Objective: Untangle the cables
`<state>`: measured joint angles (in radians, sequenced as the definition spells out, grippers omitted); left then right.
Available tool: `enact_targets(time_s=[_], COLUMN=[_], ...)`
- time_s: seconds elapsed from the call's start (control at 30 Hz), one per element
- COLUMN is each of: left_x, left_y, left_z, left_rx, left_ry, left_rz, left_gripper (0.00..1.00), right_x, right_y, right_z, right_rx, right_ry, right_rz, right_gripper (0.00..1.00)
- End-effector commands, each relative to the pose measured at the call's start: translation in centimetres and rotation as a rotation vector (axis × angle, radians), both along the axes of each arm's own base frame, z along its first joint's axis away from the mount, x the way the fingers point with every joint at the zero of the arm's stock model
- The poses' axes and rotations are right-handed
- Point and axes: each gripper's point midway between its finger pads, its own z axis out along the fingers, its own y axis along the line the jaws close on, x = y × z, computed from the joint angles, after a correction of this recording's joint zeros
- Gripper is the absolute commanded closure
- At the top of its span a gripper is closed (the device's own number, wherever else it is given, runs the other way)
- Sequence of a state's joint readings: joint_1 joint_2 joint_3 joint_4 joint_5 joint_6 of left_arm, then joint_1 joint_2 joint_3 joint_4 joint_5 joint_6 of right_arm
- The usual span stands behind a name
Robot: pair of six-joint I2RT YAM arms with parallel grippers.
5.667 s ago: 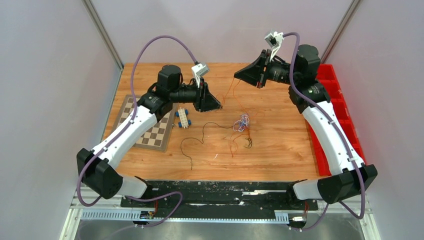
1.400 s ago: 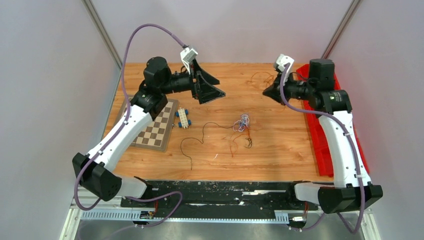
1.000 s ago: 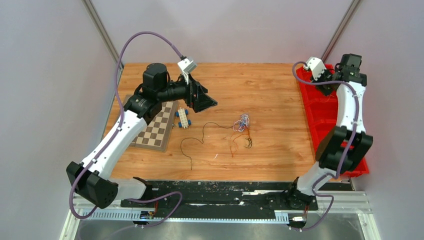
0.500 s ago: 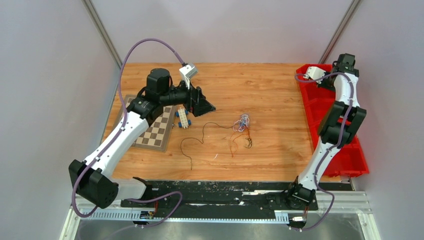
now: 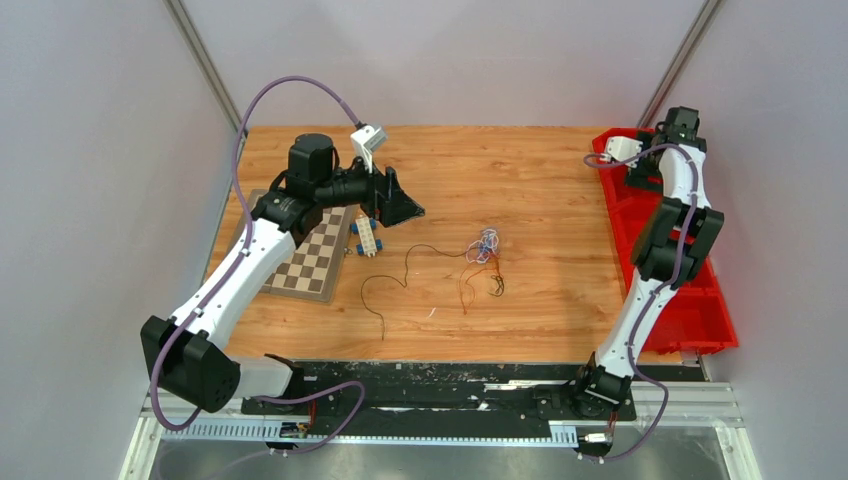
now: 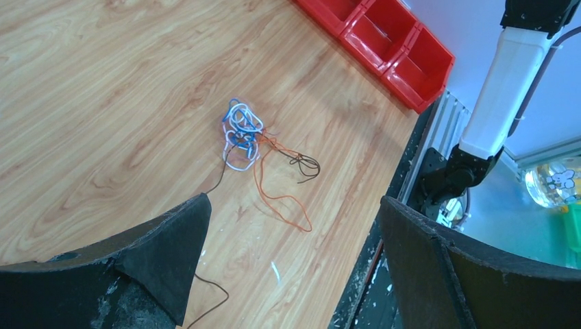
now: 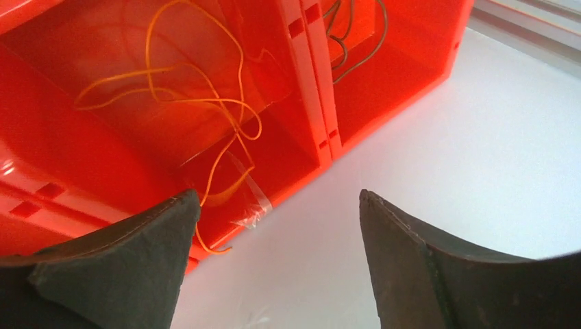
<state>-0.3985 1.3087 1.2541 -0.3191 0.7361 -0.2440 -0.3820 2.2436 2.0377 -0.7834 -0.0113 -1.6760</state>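
Observation:
The cables (image 5: pixel 485 243) lie mid-table as a small white-blue knot, with a dark strand (image 5: pixel 400 275) trailing left and an orange strand (image 5: pixel 465 288) toward the front. In the left wrist view the knot (image 6: pixel 240 133) lies ahead of my left gripper (image 6: pixel 294 200), which hovers open and empty above the wood. My left gripper (image 5: pixel 400 205) is left of the knot. My right gripper (image 7: pixel 277 195) is open and empty over the red bins' far corner. A loose orange wire (image 7: pixel 199 103) lies in one compartment, a dark wire (image 7: pixel 349 41) in the neighbouring one.
Red bins (image 5: pixel 690 300) run along the table's right edge, with the right arm folded above their far end. A chessboard (image 5: pixel 310 262) lies at the left, with a small blue-and-white block (image 5: pixel 365 238) beside it. The orange wire's end hangs over the bin rim (image 7: pixel 205 243).
The right arm swung from mid-table to the far end of the red bins and folded up there; an orange wire now lies loose in a bin. The left gripper dropped slightly toward the board.

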Motion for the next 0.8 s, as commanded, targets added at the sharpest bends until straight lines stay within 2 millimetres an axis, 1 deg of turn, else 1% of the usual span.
enact_targets(time_s=[0.0, 0.07, 0.13, 0.2, 0.3, 0.37, 0.43, 0.47, 0.5, 0.57, 0.67, 0.73, 0.77], left_x=[-0.1, -0.1, -0.1, -0.2, -0.2, -0.3, -0.5, -0.6, -0.7, -1.0, -1.0, -0.6, -0.2], left_y=[0.0, 0.1, 0.3, 0.6, 1.3, 1.7, 2.0, 2.2, 2.4, 2.7, 2.4, 1.9, 1.3], left_z=[1.2, 1.1, 0.9, 0.3, -0.6, -1.9, -3.4, -4.4, -5.5, -7.3, -9.2, -10.1, -10.6], left_rx=[-0.015, -0.006, 0.007, 0.03, 0.087, 0.134, 0.178, 0.196, 0.222, 0.254, 0.269, 0.257, 0.243], left_ry=[-0.024, -0.021, -0.02, -0.012, -0.027, -0.02, -0.006, 0.017, 0.014, 0.033, 0.063, 0.081, 0.085], left_rz=[-0.013, -0.011, -0.009, -0.01, -0.014, -0.02, -0.034, -0.034, -0.043, -0.067, -0.108, -0.128, -0.146], left_gripper=[0.0, 0.0, 0.0, 0.0, 0.0, 0.0, 0.0, 0.0, 0.0, 0.0, 0.0, 0.01, 0.03], right_x=[0.0, -1.2, -2.3, -3.5, -5.3, -6.8, -8.6, -9.6, -10.6, -12.8, -16.9, -19.4, -20.5], right_y=[1.5, 2.6, 4.3, 6.5, 9.6, 12.8, 16.8, 19.3, 21.5, 26.0, 32.2, 35.5, 37.2], right_z=[7.8, 9.0, 10.5, 11.9, 13.9, 14.5, 14.7, 15.2, 14.9, 13.7, 10.7, 8.6, 7.4], right_rx=[-0.011, 0.024, 0.08, 0.169, 0.319, 0.451, 0.603, 0.677, 0.753, 0.879, 1.034, 1.11, 1.14], right_ry=[-0.153, -0.165, -0.183, -0.208, -0.236, -0.218, -0.186, -0.176, -0.148, -0.059, 0.12, 0.236, 0.291], right_rz=[0.059, 0.077, 0.097, 0.12, 0.112, 0.096, 0.087, 0.095, 0.08, 0.036, -0.022, -0.067, -0.087], right_gripper=[0.12, 0.08, 0.04, 0.0, 0.0, 0.0, 0.0, 0.0, 0.0, 0.03, 0.08, 0.11, 0.12])
